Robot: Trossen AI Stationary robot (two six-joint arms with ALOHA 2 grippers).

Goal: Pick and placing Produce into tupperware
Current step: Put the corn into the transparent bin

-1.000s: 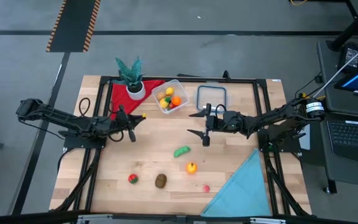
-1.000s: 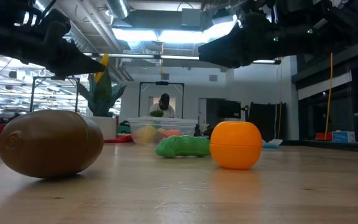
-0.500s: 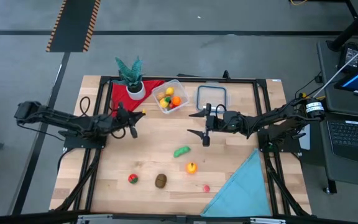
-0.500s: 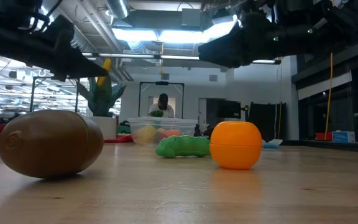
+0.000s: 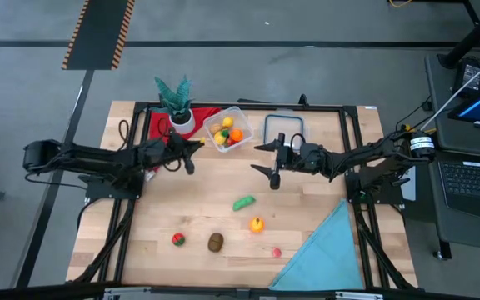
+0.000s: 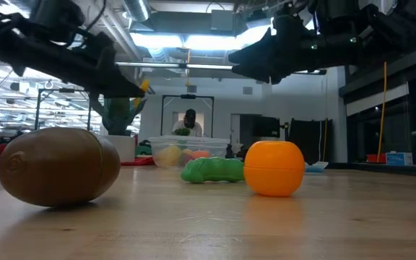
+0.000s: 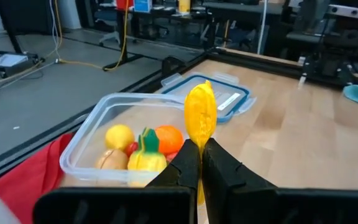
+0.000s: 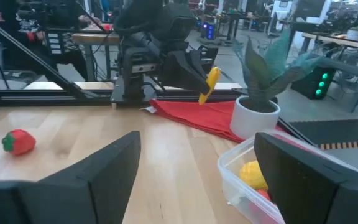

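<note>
The left gripper (image 7: pixel 201 163) pinches a yellow banana (image 7: pixel 200 116) between closed fingers (image 7: pixel 186 167), upright, just beside the tupperware (image 5: pixel 229 128), which already holds several produce pieces. The right gripper (image 5: pixel 272 160) hovers with jaws spread wide, empty, near the tupperware's other side. A green pod (image 5: pixel 243 202), orange (image 5: pixel 257 224) and kiwi (image 5: pixel 215 242) lie farther off.

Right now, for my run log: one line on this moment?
left tool: shut on yellow produce | near tupperware | right tool: open, waiting
</note>
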